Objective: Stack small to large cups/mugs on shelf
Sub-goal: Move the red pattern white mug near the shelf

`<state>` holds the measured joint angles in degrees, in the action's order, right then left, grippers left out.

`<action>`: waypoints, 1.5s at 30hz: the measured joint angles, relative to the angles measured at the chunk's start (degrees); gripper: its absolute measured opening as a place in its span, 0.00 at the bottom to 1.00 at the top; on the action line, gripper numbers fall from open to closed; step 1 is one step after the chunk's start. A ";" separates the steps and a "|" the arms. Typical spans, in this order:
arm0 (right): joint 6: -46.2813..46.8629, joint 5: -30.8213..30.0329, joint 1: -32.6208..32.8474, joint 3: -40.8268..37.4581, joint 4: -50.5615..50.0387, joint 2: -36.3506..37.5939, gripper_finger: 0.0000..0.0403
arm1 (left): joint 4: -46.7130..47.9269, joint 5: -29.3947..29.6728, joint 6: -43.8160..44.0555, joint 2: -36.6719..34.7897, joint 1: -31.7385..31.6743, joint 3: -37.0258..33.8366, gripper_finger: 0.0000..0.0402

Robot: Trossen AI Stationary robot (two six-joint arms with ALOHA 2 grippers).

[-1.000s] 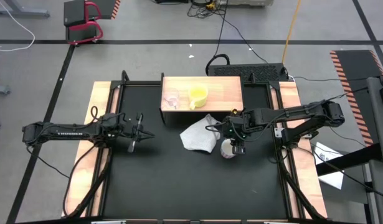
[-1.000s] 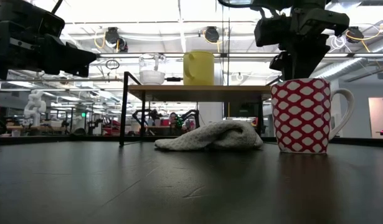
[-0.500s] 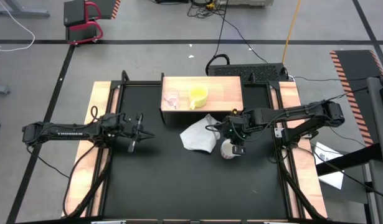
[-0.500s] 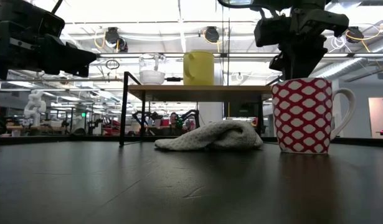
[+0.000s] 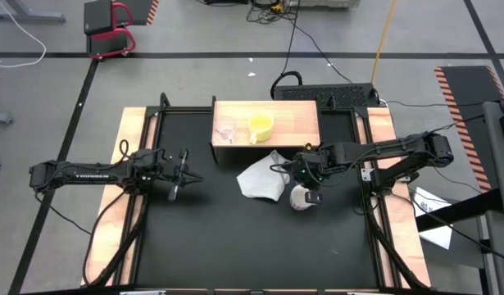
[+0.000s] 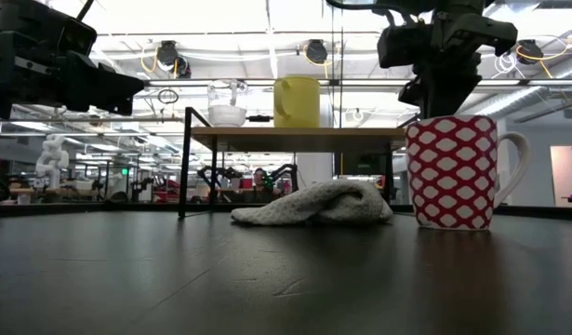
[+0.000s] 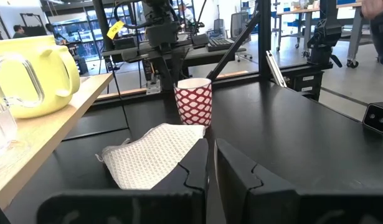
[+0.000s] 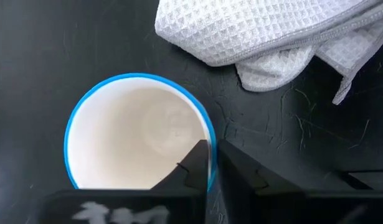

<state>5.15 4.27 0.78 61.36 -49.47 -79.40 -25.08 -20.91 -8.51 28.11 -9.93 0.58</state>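
Two cups, clear glass cup (image 5: pixel 226 130) and yellow cup (image 5: pixel 261 126), sit on shelf (image 5: pixel 297 119); right gripper (image 8: pixel 210 163) just pinched the red-patterned mug's (image 6: pixel 451 171) rim beside the cloth (image 5: pixel 261 179), ready to lift; left gripper (image 7: pixel 211 163) idle, fingers together.

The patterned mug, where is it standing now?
In the high view, the patterned mug stands on the black tabletop, right of centre, beside the cloth, with the right gripper pinching its rim.
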 joint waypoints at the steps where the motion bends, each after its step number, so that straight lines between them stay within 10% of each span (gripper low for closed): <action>1: -0.03 0.02 0.00 0.00 -0.03 0.00 0.03 | 0.00 0.00 0.00 0.00 0.02 0.00 0.08; 45: 12.50 -1.14 -1.92 3.34 -3.28 0.31 0.00 | 0.00 0.00 -0.59 0.01 0.00 0.00 0.08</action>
<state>17.65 3.14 -1.14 64.70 -52.74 -79.09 -25.08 -20.91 -9.11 28.12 -9.93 0.58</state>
